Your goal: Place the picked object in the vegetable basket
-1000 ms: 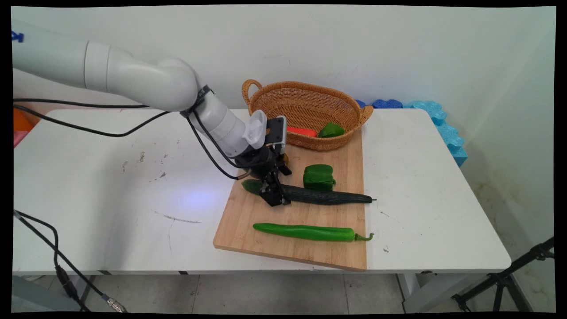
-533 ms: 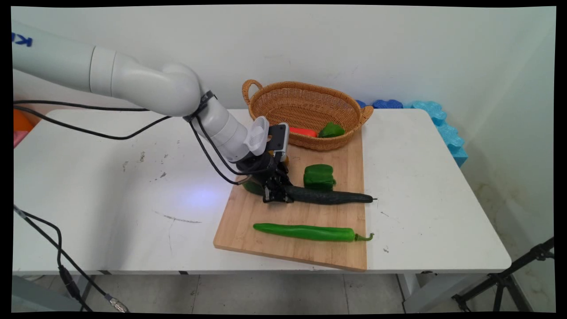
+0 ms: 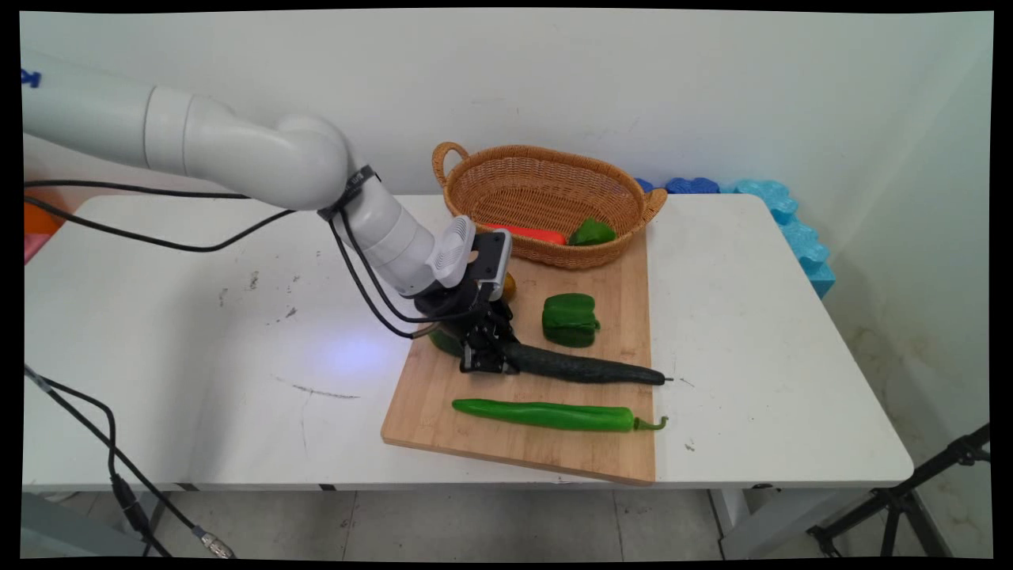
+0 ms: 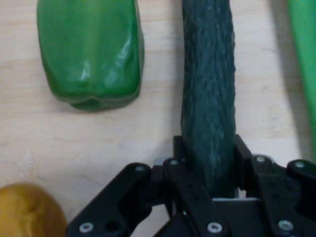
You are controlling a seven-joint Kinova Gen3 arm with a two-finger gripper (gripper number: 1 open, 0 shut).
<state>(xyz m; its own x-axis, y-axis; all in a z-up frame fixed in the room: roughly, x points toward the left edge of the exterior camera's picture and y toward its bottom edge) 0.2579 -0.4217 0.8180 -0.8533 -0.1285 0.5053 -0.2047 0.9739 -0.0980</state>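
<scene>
My gripper (image 3: pixel 484 358) (image 4: pixel 208 163) is shut on the dark green cucumber (image 3: pixel 586 369) (image 4: pixel 208 89) near its left end. The cucumber's gripped end is lifted slightly; its far tip juts out past the right edge of the wooden cutting board (image 3: pixel 522 451) (image 4: pixel 98 143). A green bell pepper (image 3: pixel 570 319) (image 4: pixel 91 52) sits on the board just behind the cucumber. A long green chili pepper (image 3: pixel 554 415) (image 4: pixel 303 44) lies in front of it. A yellow-brown rounded thing (image 4: pixel 27 212) (image 3: pixel 509 285) lies beside the hand.
A wicker basket (image 3: pixel 546 170) stands at the board's far end and holds a red vegetable (image 3: pixel 538 234) and a small green pepper (image 3: pixel 592 232). Blue foam pieces (image 3: pixel 779 214) lie behind the table's right end. Black cables (image 3: pixel 158 237) hang from the arm.
The gripper closed on the cucumber's left end and drew it toward the table's near side and slightly left, so the cucumber now lies slanted.
</scene>
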